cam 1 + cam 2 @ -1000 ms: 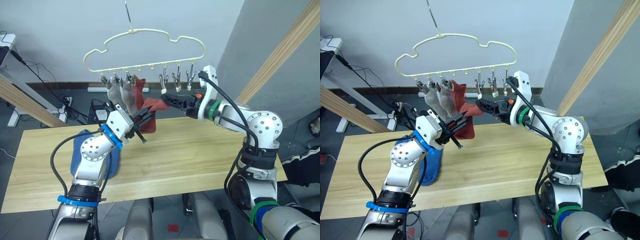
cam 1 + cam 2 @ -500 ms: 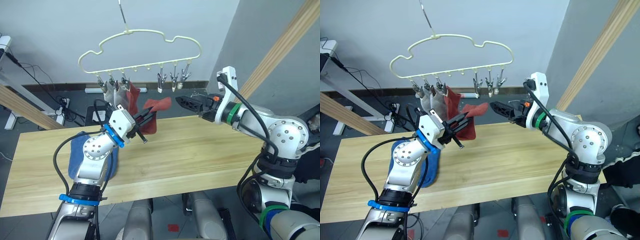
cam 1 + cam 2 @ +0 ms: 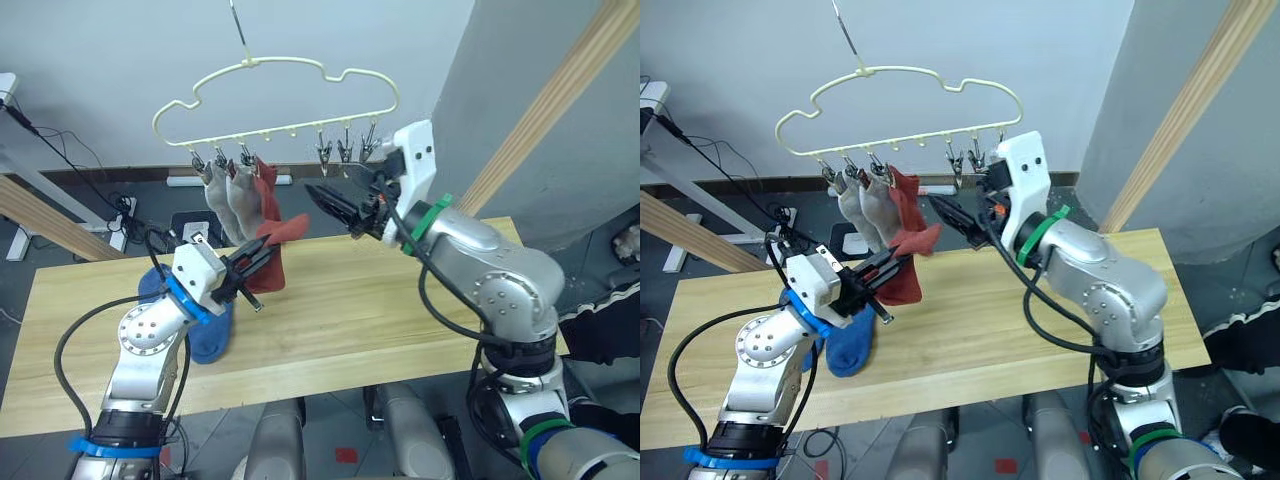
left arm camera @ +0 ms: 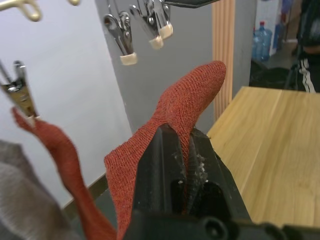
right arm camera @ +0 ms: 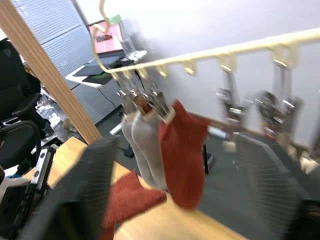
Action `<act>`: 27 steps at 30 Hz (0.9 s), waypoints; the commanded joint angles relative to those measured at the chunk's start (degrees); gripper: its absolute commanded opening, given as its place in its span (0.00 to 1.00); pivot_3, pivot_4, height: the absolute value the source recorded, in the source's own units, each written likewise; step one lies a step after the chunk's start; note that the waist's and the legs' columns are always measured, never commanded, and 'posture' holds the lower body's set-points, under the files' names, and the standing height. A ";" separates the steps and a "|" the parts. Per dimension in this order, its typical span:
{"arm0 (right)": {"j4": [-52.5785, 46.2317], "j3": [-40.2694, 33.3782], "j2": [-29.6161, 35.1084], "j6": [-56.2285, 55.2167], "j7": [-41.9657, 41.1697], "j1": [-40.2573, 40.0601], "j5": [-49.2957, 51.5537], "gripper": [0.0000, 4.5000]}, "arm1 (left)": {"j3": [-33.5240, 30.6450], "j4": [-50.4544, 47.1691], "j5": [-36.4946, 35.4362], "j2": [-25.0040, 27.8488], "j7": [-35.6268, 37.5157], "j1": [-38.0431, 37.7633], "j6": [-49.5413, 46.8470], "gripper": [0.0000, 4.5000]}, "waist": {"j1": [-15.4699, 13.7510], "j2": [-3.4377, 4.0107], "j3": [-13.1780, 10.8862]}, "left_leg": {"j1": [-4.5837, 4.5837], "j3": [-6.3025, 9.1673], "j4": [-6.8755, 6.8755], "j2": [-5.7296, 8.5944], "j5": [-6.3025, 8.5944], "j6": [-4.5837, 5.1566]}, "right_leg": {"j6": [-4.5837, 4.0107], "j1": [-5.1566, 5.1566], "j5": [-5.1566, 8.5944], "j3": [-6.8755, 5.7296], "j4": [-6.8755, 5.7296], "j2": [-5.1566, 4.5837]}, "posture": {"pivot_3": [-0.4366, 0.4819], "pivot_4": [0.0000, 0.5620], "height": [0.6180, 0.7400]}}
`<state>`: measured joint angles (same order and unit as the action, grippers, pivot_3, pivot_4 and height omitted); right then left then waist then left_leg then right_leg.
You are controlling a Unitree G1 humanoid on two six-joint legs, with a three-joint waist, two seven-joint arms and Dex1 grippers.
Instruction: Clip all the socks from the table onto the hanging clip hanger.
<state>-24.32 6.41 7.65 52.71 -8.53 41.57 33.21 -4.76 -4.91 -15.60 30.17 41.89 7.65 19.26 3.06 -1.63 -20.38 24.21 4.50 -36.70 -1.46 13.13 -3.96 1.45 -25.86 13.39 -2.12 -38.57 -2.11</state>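
Change: your right claw [image 3: 318, 194], open and empty, has swung back up to the free clips [image 3: 345, 152].
Left claw [image 3: 262, 258]: clamped on the red sock [image 3: 272, 250], mid-frame.
Meaning: fourth sock next; blue socks [image 3: 203, 328] wait on the desk [image 3: 400, 310].

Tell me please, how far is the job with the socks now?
Done: two light grey socks and one rust-red sock hang clipped on the clip hanger. In hand: the left gripper is shut on the second rust-red sock, held up below the free clips, while the right gripper is open near them. Left: the blue socks lie on the table.
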 commanded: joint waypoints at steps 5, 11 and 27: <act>5.62 1.90 -2.47 -7.78 1.41 1.90 -8.47 0.73 | -1.80 -6.25 -1.38 0.55 -0.80 -1.82 -2.48 0.00 | -0.27 0.02 -0.01 | 0.00 -0.01 0.00 -0.10 0.00 0.00 | 0.00 -0.05 0.00 0.01 -0.02 0.11 | 0.47 0.65 1.00; 9.83 1.51 -4.56 -9.61 2.28 3.18 -12.23 0.73 | -2.61 -8.76 -1.63 0.67 -1.21 -2.29 -4.76 0.00 | -0.47 0.02 -0.01 | 0.03 -0.07 0.06 -0.12 0.00 0.00 | -0.01 -0.17 0.00 0.08 -0.02 0.14 | 0.49 0.64 1.00; 14.58 1.24 -9.60 -13.03 1.19 5.85 -15.63 0.73 | -4.27 -13.68 -1.85 0.84 -2.03 -4.17 -8.44 0.00 | -1.25 0.03 -0.01 | 0.05 -0.10 0.10 -0.17 0.00 0.00 | -0.02 -0.23 -0.01 0.11 -0.04 0.19 | 0.51 0.63 1.00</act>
<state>-8.53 8.02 -1.28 40.96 -7.09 46.06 17.68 -7.32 -15.79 -16.64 30.55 40.47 4.01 10.36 1.81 -1.60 -20.39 24.27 4.40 -36.61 -1.63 13.13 -3.96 1.42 -26.09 13.39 -2.02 -38.61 -1.92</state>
